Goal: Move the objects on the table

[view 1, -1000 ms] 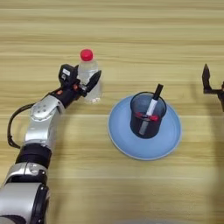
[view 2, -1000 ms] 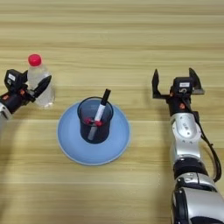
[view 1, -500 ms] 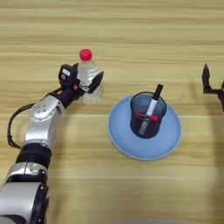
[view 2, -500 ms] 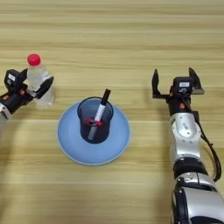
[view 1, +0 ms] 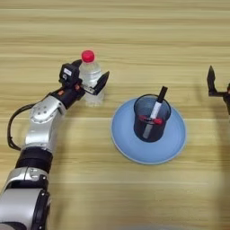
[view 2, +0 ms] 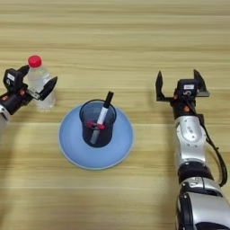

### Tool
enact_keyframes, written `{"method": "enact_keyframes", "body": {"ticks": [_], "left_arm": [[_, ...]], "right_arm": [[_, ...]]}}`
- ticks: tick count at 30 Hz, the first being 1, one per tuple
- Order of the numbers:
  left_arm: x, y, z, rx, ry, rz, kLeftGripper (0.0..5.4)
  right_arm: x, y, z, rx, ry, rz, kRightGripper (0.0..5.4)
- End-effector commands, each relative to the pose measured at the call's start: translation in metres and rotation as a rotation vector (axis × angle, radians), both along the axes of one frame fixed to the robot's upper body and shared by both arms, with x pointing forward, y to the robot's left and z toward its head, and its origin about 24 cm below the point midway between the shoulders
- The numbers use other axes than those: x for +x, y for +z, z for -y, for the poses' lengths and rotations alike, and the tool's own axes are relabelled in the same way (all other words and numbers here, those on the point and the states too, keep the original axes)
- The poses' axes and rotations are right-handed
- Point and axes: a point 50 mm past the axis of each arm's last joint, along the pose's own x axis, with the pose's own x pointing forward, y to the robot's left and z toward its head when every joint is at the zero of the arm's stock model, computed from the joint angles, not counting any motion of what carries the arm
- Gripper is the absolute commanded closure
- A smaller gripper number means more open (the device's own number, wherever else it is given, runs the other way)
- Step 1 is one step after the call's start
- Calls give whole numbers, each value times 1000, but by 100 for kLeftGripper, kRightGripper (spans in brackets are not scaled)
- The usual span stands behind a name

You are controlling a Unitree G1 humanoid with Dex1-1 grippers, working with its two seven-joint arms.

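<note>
The clear bottle (view 1: 91,77) with red cap stands upright on the wooden surface (view 1: 134,27) at left of centre, with the left gripper (view 1: 92,82) around it, jaws spread either side; whether they touch it cannot be told. The black mesh pen cup (view 1: 152,117), holding markers, stands on the light-blue plate (view 1: 173,143) at centre frame. The right gripper (view 2: 181,86) sits idle at right, jaws wide apart and holding nothing.
</note>
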Motion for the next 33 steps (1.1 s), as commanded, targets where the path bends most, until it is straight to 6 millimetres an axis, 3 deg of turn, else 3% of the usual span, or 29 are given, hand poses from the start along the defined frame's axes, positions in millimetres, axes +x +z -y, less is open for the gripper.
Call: {"method": "enact_keyframes", "body": {"ticks": [1, 20, 27, 33], "left_arm": [[-2, 8, -1, -2, 1, 52, 3], [-23, 59, 9, -83, -3, 464, 3], [-17, 70, -5, -156, 147, 510, 3], [-9, 56, -21, -207, 382, 469, 3]], "right_arm": [[4, 5, -2, -2, 2, 23, 0], [4, 5, -2, 1, -1, 21, 0], [4, 5, -2, 1, -1, 24, 0], [4, 6, -2, 1, -3, 28, 0]]}}
